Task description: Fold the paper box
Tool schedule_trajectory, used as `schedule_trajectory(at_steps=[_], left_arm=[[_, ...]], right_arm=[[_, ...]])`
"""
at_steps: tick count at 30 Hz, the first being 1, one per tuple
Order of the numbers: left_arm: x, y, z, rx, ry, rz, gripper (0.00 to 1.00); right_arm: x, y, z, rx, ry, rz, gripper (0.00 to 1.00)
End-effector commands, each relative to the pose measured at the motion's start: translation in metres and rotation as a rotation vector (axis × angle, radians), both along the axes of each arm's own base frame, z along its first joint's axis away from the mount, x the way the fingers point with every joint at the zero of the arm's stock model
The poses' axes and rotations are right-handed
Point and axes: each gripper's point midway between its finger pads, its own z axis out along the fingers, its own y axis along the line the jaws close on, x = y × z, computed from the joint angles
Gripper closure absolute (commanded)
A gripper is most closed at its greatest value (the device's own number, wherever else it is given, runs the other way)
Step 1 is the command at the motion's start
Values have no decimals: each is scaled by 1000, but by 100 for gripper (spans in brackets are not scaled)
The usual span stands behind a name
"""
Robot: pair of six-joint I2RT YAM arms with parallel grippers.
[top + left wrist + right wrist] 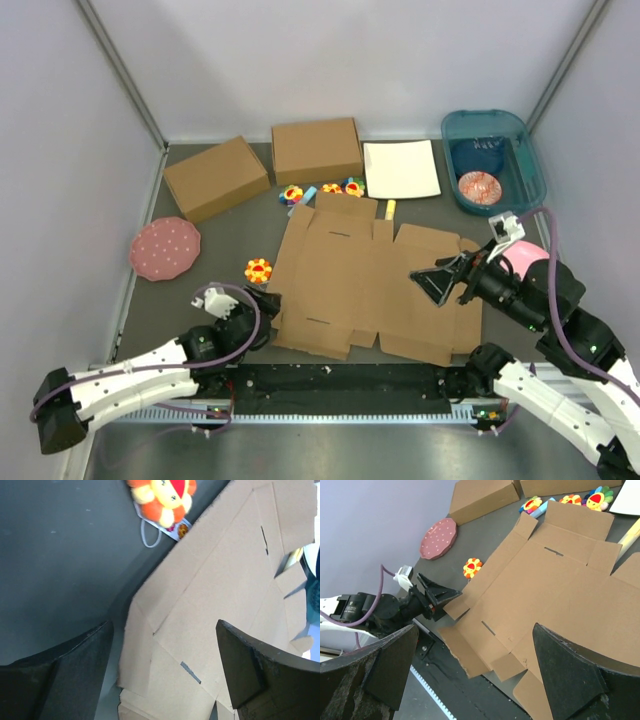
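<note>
Grey surface (220, 245) carries the paper box (360, 280), flat and unfolded at its middle. Your left claw (266, 308) gapes empty at the sheet's near-left flap; your right claw (428, 285) hangs released above the right panel. Get under that flap edge and lift along its scored crease

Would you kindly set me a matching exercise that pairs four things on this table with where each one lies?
Things:
1. paper box
2. pink dotted plate
3. white sheet
4. teal bin

Places:
a. far right corner
b. far left side
c. unfolded flat at the centre
d. at the back, just left of the bin

Pairs: 1-c, 2-b, 3-d, 4-a
</note>
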Motion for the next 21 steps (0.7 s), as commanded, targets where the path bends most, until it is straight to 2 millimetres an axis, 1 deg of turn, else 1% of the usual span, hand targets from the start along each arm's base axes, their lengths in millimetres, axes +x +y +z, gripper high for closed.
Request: schedule_trajectory(at_steps=[1, 2, 3, 4, 5, 6, 7, 8, 9, 11, 12, 14, 15, 16, 17, 18, 19, 20, 21], left_arm=[[10, -22, 4, -12, -88, -92, 14], [8, -24, 0, -16, -82, -104, 19], [6, -22, -9, -8, -72, -111, 22], [7, -25, -10, -24, -77, -116, 25], [6, -27, -11, -23, -80, -131, 30], [4, -30, -12, -24, -75, -154, 42], [3, -32, -11, -4, -83, -188, 50], [4, -36, -5, 0, -98, -210, 56], [6, -42, 6, -2, -117, -232, 76], [6, -43, 17, 51, -136, -276, 93], [9, -52, 43, 31, -173, -297, 100], [12, -56, 68, 93, -222, -350, 100], [16, -60, 98, 83, -264, -360, 100], [18, -61, 112, 136, -302, -390, 100], [20, -63, 127, 152, -334, -405, 100], [23, -66, 163, 135, -400, -408, 100], [25, -67, 178, 198, -447, -446, 100], [26, -70, 197, 210, -496, -466, 100], [26, -75, 237, 182, -596, -480, 100]], right_arm=[[1, 2, 3, 24, -11, 1, 1], [2, 3, 3, 23, -12, 1, 1], [1, 4, 2, 22, -8, 6, 1], [1, 3, 2, 17, -9, 6, 1], [1, 3, 3, 17, -13, 10, 1], [1, 3, 4, 15, -13, 9, 1], [0, 2, 4, 9, -13, 9, 1], [-2, 0, 10, 13, -25, 12, 1], [-2, -1, 11, 12, -29, 6, 1], [-5, -7, 15, 9, -46, -6, 1], [-5, -9, 16, 11, -50, -15, 1], [-8, -13, 21, 12, -68, -19, 1], [-9, -14, 24, 14, -79, -13, 1], [-10, -15, 28, 12, -92, -9, 1], [-13, -16, 36, 18, -110, -4, 1], [-14, -16, 40, 15, -123, 3, 1], [-17, -19, 52, 26, -147, 6, 1], [-17, -19, 57, 24, -155, 5, 1], [-19, -20, 60, 15, -164, 13, 1]])
